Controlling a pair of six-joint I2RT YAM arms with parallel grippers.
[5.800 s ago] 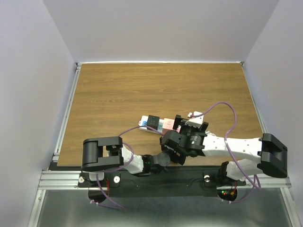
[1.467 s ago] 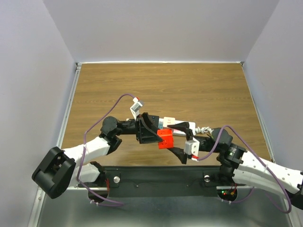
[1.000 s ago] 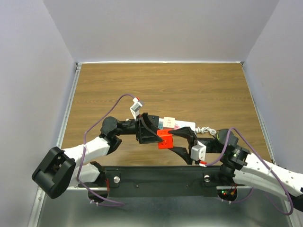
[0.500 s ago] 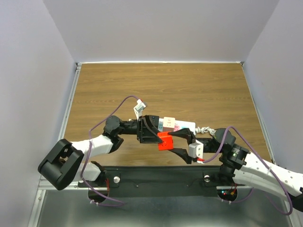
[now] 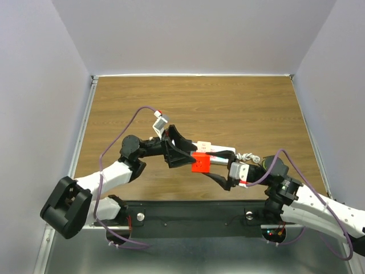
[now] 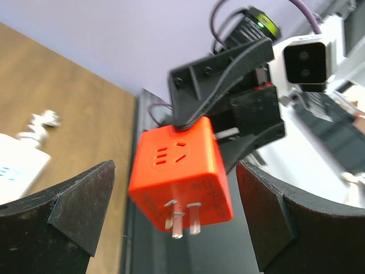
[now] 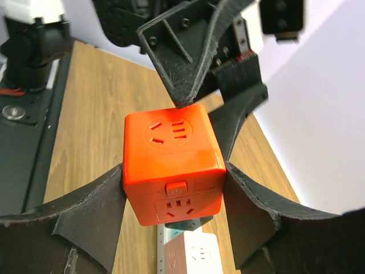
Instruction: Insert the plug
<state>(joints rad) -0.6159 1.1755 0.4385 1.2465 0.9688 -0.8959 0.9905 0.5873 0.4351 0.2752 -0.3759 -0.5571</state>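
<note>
Orange cube plug (image 5: 200, 162) is hanging over the near middle, clamped in the right gripper (image 7: 174, 174) with the left gripper (image 6: 174, 171) gaping around it, likely risking a twist in that single grip misaligning it with the power strip (image 5: 223, 150)

Light even, diffuse, overhead; only soft shadows on table (image 5: 228, 103). Top view sharp. Left wrist: background blurred, foreground edges soft, orange cube (image 6: 181, 171) fairly sharp. Right wrist: cube crisp, wall (image 7: 319, 85) near washed out.

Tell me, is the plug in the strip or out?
Out. The plug sits in the right gripper, its prongs bare, apart from the strip.
</note>
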